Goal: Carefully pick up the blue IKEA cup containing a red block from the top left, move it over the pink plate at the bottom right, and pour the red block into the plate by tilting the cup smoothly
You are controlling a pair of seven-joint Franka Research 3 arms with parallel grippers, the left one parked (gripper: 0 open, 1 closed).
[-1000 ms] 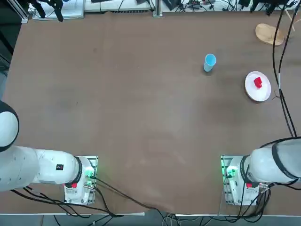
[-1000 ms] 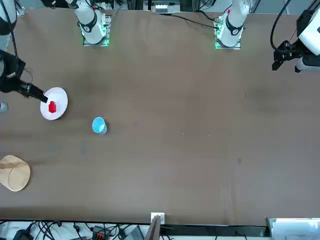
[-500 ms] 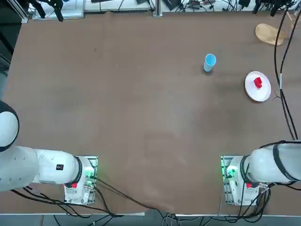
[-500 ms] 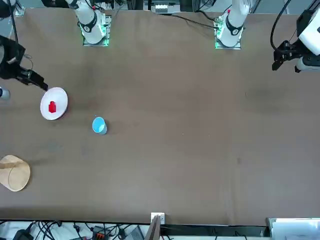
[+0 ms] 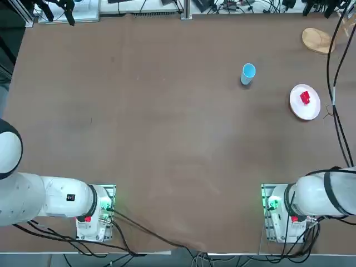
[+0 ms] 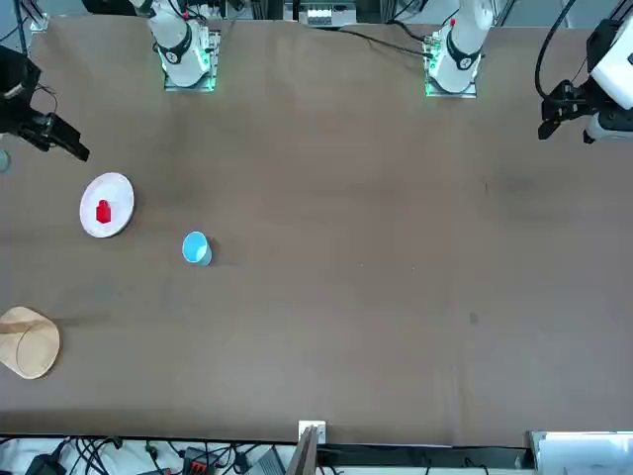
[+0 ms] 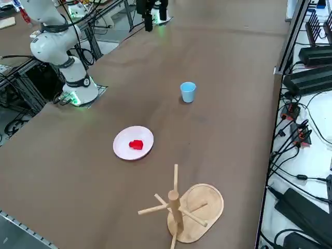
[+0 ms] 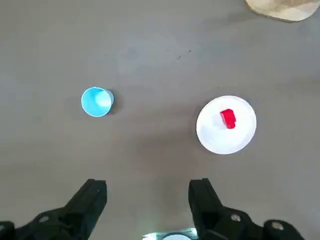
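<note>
Seemingly poured: red block (image 8: 228, 118) on pink plate (image 8: 215, 135).
Open end effector (image 8: 147, 183) withdraws; from overhead, blue cup (image 5: 248, 73) stands ten o'clock of it.

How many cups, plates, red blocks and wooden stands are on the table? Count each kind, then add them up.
Cups: 1, the blue cup
Plates: 1, the round plate
Red blocks: 1, the red block
Wooden stands: 1, the pegged stand
Total: 4

The block (image 5: 305, 97) is held on the plate (image 5: 305, 110), placed to the right of the cup (image 5: 248, 73)
</note>
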